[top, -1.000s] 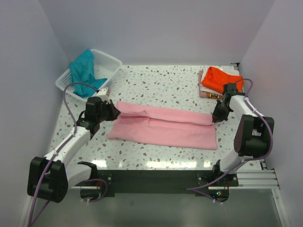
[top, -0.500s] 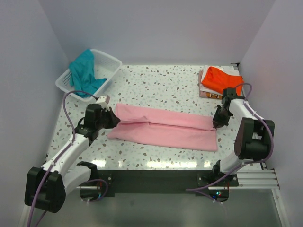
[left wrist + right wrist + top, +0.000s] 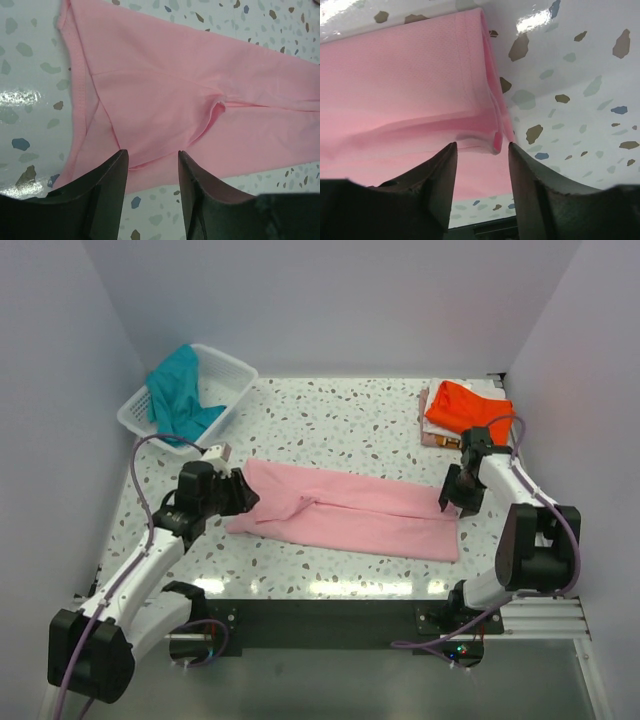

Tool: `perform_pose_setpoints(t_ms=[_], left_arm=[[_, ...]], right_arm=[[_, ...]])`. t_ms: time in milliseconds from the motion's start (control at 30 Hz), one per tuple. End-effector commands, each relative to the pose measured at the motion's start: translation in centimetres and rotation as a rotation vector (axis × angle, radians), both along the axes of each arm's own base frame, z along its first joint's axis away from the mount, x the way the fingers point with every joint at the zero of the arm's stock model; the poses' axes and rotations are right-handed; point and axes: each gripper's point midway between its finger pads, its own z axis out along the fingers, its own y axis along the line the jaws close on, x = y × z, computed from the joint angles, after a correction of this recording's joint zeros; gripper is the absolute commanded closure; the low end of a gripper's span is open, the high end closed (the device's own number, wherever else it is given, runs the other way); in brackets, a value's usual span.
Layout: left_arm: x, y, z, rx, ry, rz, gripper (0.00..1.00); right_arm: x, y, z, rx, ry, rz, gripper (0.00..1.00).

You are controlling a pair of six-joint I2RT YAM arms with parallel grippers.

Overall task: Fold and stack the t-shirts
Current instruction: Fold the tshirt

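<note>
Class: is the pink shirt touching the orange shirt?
Apart. The top view shows speckled table between the pink shirt and the orange shirt.

Your left arm point(image 3: 150, 558) and right arm point(image 3: 505, 480) are white, with black joints and purple cables point(image 3: 138, 462); the left gripper point(image 3: 151, 156) has black fingers point(image 3: 107, 186).
</note>
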Motion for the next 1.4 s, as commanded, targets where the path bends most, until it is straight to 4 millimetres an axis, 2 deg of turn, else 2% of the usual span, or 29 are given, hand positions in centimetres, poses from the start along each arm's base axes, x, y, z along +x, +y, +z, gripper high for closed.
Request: perform_pose_setpoints(t_ms=[0, 133, 167, 200, 233, 267, 300, 333, 367, 400, 467, 567, 633, 700, 800, 1067, 1100, 1133, 1367], left_arm=[[1.6, -0.8, 3.6, -0.006, -0.092, -0.011, 0.5], [3.6, -3.3, 4.1, -0.02, -0.114, -0.062, 0.49], [4.4, -4.2, 3.2, -0.011, -0.091, -0.077, 0.5], [5.4, -5.2, 4.3, -0.014, -0.117, -0.088, 0.5], [5.8, -6.5, 4.4, -0.009, -0.126, -0.113, 0.5], [6.9, -7.7, 3.7, -0.014, -0.119, -0.127, 0.5], [7.8, -8.9, 4.4, -0.028, -0.137, -0.141, 0.51], [8.0, -10.1, 4.1, -0.04, -0.124, -0.169, 0.53], [8.8, -11.0, 2.7, -0.04, -0.098, -0.18, 0.54], [9.6, -12.0, 3.3, -0.049, -0.108, -0.194, 0.55], [10.1, -13.6, 1.8, -0.04, -0.07, -0.236, 0.57], [9.5, -15.9, 0.1, -0.057, -0.018, -0.301, 0.57], [8.3, -17.6, -1.1, -0.07, 0.016, -0.351, 0.58], [7.2, -18.3, -2.4, -0.051, 0.055, -0.372, 0.6], [6.3, -18.4, -3.3, -0.039, 0.091, -0.365, 0.62], [3.9, -18.6, -3.7, -0.062, 0.131, -0.381, 0.64], [4.0, -18.6, -3.3, -0.058, 0.116, -0.375, 0.64], [4.5, -18.4, -2.1, -0.059, 0.079, -0.352, 0.64], [6.4, -16.3, 1.0, 0.006, -0.004, -0.226, 0.62]], right_arm=[[0.8, -0.1, 2.5, -0.052, -0.076, 0.023, 0.48], [3.0, 0.7, 3.9, -0.046, -0.152, 0.043, 0.44], [3.8, 0.9, 4.5, -0.046, -0.173, 0.047, 0.44], [4.1, 1.0, 4.6, -0.046, -0.178, 0.05, 0.44], [4.5, 1.1, 4.3, -0.04, -0.171, 0.052, 0.44], [5.0, 2.0, 4.5, -0.032, -0.18, 0.073, 0.44], [5.2, 2.2, 4.4, -0.028, -0.176, 0.074, 0.44], [5.5, 2.6, 4.1, -0.018, -0.173, 0.081, 0.44], [5.8, 2.8, 4.1, -0.011, -0.177, 0.079, 0.44], [5.9, 3.1, 4.0, -0.006, -0.174, 0.083, 0.44], [6.2, 3.6, 3.9, 0.006, -0.184, 0.085, 0.44], [6.0, 4.0, 3.5, 0.016, -0.177, 0.087, 0.44], [5.8, 4.0, 3.3, 0.016, -0.174, 0.09, 0.44], [5.4, 3.9, 3.1, 0.011, -0.168, 0.094, 0.44], [4.8, 3.9, 2.8, 0.01, -0.159, 0.098, 0.44], [4.1, 4.1, 2.0, 0.024, -0.15, 0.106, 0.44], [4.1, 4.1, 2.0, 0.024, -0.15, 0.106, 0.44], [4.2, 4.1, 2.0, 0.024, -0.154, 0.11, 0.44], [3.9, 4.3, 2.1, 0.035, -0.157, 0.117, 0.44]])
